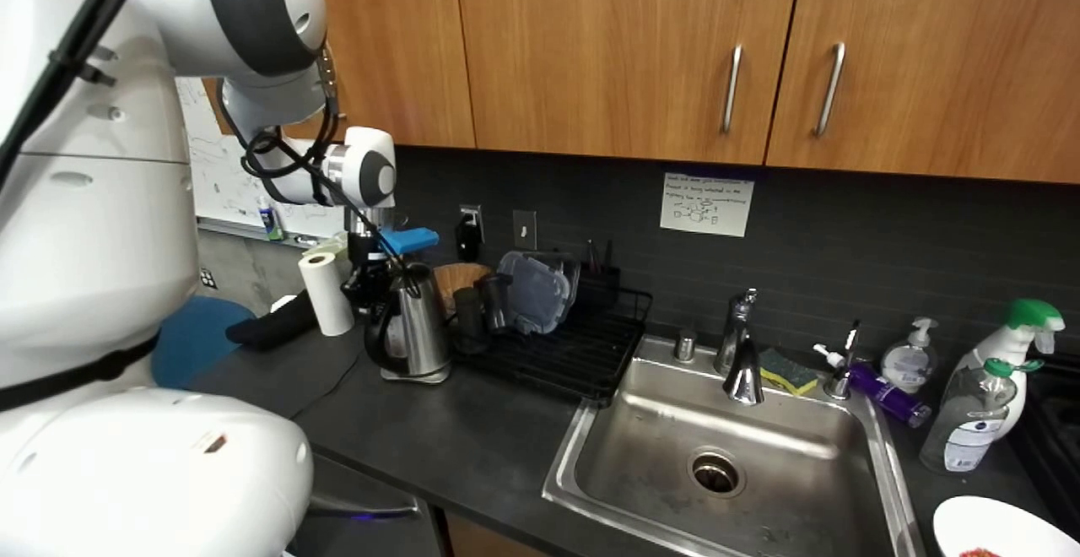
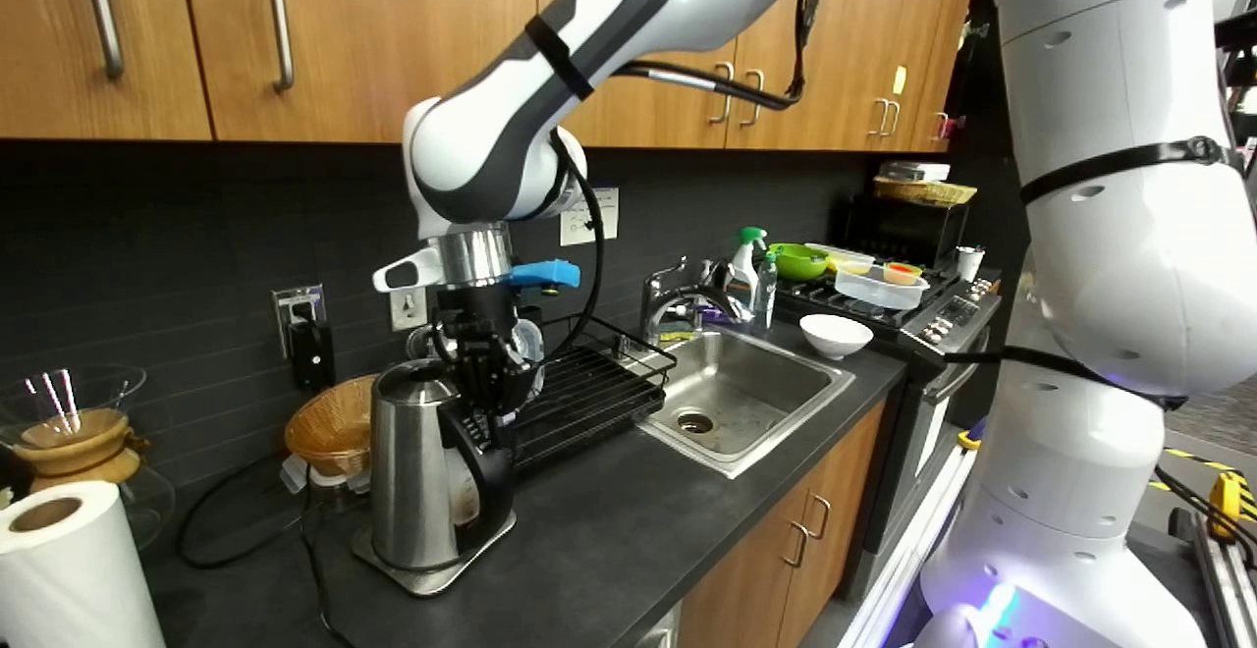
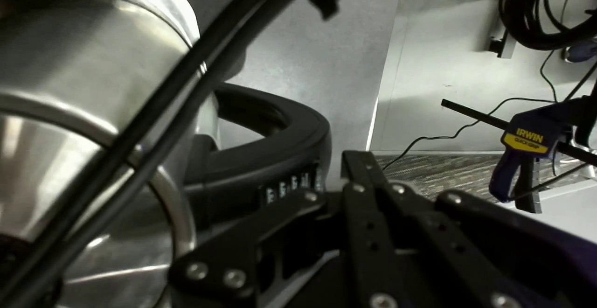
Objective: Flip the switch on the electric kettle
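Electric kettle (image 2: 408,476) upright on the worktop (image 2: 579,550). The jaws are together, nothing seen between them. In the wrist view, the labelled strip (image 3: 293,184) on the handle (image 3: 305,133), judged the target, lies just left of them; contact undetermined.

Wrist view: 2 cables (image 3: 156,100) are hiding part of kettle (image 3: 107,60); left edge is cropping it. In an exterior view, edges are cropping white roll (image 2: 74,569); note (image 2: 579,211) is showing illegibly small.

Dark countertop (image 2: 594,525) with electric kettle (image 2: 408,481) on its base (image 2: 428,584), white roll (image 2: 86,574), black dish rack (image 2: 589,398) and white bowl (image 2: 835,339)
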Controlling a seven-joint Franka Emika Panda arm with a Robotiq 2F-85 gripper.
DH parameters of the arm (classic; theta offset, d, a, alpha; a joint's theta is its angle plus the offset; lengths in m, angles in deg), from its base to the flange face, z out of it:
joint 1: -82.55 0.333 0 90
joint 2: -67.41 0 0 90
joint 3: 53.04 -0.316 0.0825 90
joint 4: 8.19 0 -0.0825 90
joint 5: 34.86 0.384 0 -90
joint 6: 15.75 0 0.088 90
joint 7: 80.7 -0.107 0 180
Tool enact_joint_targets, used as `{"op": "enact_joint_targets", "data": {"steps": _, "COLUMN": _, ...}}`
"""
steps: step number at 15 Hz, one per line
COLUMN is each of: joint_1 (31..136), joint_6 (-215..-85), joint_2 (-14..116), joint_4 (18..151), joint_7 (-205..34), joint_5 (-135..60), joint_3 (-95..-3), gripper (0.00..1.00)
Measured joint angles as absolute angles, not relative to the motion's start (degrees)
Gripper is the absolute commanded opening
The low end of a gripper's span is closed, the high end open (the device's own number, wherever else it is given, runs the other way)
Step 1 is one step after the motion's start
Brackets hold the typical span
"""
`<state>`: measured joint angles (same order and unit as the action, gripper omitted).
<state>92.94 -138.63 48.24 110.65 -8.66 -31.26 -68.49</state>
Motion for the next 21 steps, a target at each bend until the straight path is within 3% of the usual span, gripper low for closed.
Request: {"op": "enact_joint_targets", "data": {"steps": 21, "joint_1": 92.23, "joint_6": -140.57, "joint_2": 47.58, "joint_4": 110.9, "joint_7": -6.65, "joint_5": -31.39, "joint_3": -68.53, "gripper": 0.0}}
